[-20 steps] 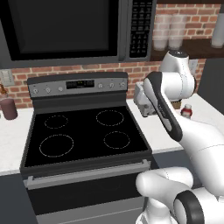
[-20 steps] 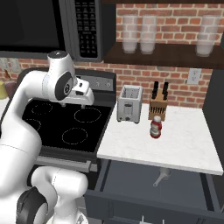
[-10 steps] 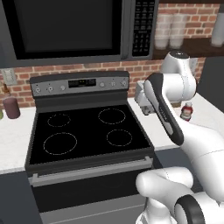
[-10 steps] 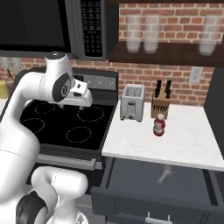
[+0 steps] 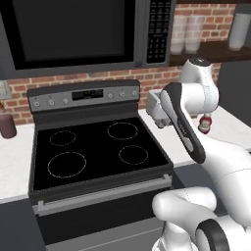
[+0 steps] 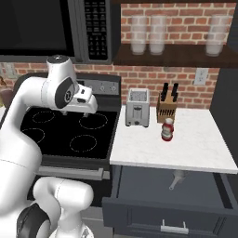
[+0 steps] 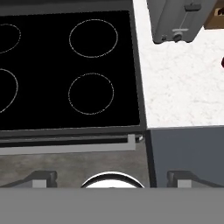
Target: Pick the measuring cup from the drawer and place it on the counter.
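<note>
The measuring cup [image 6: 177, 179], a tiny grey metal cup with a short handle, lies in the pulled-out dark drawer [image 6: 168, 217] under the white counter [image 6: 186, 149]. My gripper [image 7: 112, 179] hangs open and empty above the stove's front right corner, well left of and above the drawer. Its two fingertips [image 7: 43, 178] stand far apart. In the hand view the counter [image 7: 179, 96] is at the right, and a strip of the drawer's dark inside [image 7: 188, 146] lies below it; the cup is outside that view.
A toaster [image 6: 138, 108], a knife block [image 6: 168, 104] and a red bottle [image 6: 167, 130] stand on the counter. The black stovetop [image 6: 69, 132] is to the left, under a microwave [image 6: 46, 25]. A maroon tumbler [image 5: 7, 125] stands far left. The counter's front half is bare.
My hand has dipped slightly and tilted down over the stove. Both base views have shifted a little. The cup, drawer and counter items have stayed put.
</note>
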You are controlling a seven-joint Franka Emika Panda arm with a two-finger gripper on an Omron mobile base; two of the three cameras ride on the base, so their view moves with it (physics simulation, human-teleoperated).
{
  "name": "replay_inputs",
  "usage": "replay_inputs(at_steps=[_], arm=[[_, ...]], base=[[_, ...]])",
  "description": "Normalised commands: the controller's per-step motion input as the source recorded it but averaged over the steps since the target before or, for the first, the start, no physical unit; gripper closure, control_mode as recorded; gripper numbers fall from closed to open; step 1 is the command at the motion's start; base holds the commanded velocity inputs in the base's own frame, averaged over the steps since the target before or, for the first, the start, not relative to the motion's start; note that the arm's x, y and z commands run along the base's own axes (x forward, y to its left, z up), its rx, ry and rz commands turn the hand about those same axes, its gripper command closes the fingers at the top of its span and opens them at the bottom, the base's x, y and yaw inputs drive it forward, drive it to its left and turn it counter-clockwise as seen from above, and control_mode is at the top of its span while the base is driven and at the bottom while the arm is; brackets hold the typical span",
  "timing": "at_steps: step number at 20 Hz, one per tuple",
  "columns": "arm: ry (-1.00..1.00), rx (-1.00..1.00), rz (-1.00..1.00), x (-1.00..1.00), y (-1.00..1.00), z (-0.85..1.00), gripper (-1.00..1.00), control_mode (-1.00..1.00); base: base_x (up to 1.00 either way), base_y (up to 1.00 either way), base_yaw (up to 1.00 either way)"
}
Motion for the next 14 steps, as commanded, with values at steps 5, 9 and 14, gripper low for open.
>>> replay_inputs(at_steps=[5,9,14], arm=[[-0.02,0.0,-0.16,0.0,0.25,0.0,-1.0,-1.0],[-0.02,0.0,-0.2,0.0,0.31,0.0,-1.0,-1.0],[0.05,0.0,-0.33,0.07,-0.65,-0.11,-1.0,-1.0]], base=[[0.0,0.06,-0.04],[0.0,0.0,0.0],[0.0,0.0,0.0]])
